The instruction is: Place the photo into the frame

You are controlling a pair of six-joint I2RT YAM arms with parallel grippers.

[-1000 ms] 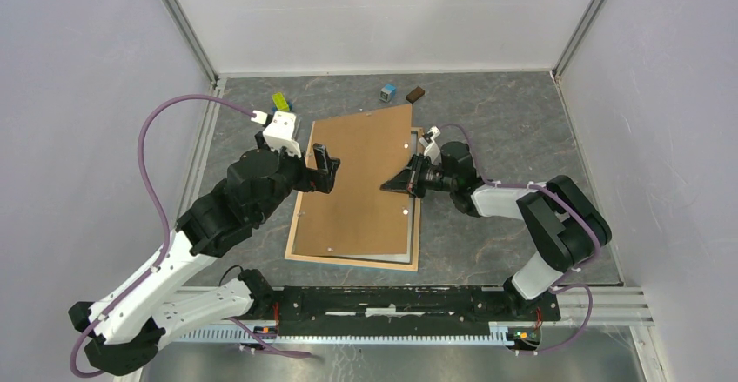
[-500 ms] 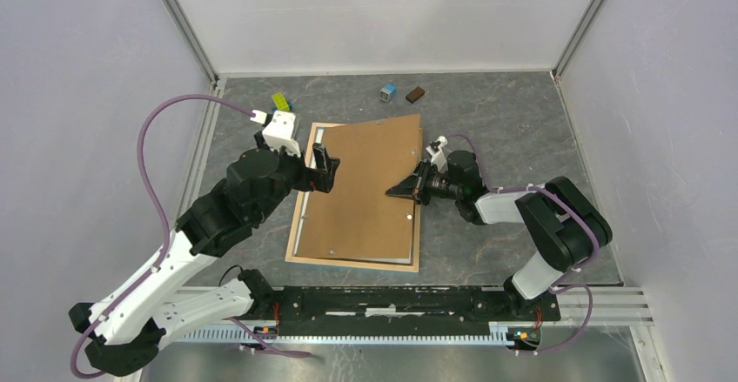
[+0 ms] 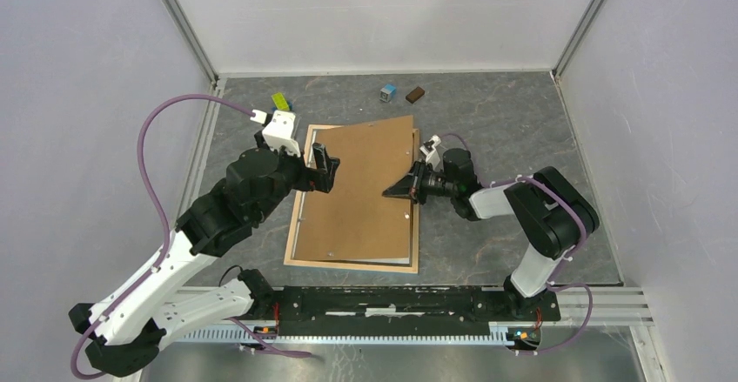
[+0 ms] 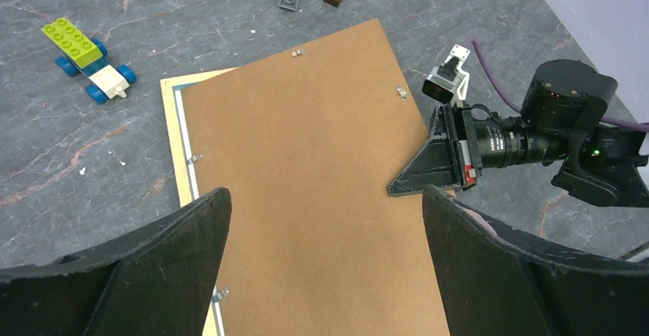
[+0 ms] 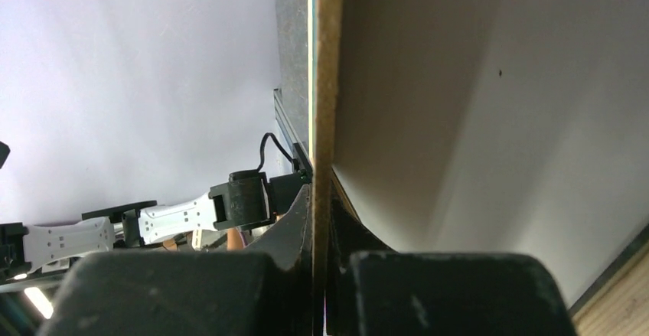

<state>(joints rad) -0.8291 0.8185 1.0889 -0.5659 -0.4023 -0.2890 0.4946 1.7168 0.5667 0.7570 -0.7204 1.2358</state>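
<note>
The frame (image 3: 348,263) lies back side up on the table, its light wood rim also showing in the left wrist view (image 4: 170,122). The plain brown backing board (image 3: 361,186) lies over it, slightly askew. My right gripper (image 3: 389,191) is shut on the board's right edge (image 5: 327,68), one finger on each face. A pale white surface (image 5: 490,122) under the board may be the photo's back. Its printed side is hidden. My left gripper (image 3: 324,170) is open and empty, hovering over the board's left part (image 4: 306,175).
A yellow-green brick car (image 3: 280,102) sits at the back left beyond the frame. A small blue block (image 3: 387,92) and a brown block (image 3: 415,95) lie near the back wall. Enclosure walls stand on three sides.
The right gripper has swung the board's far end to the right and back and brought it lower, closer to square with the frame. The left arm has not moved.
</note>
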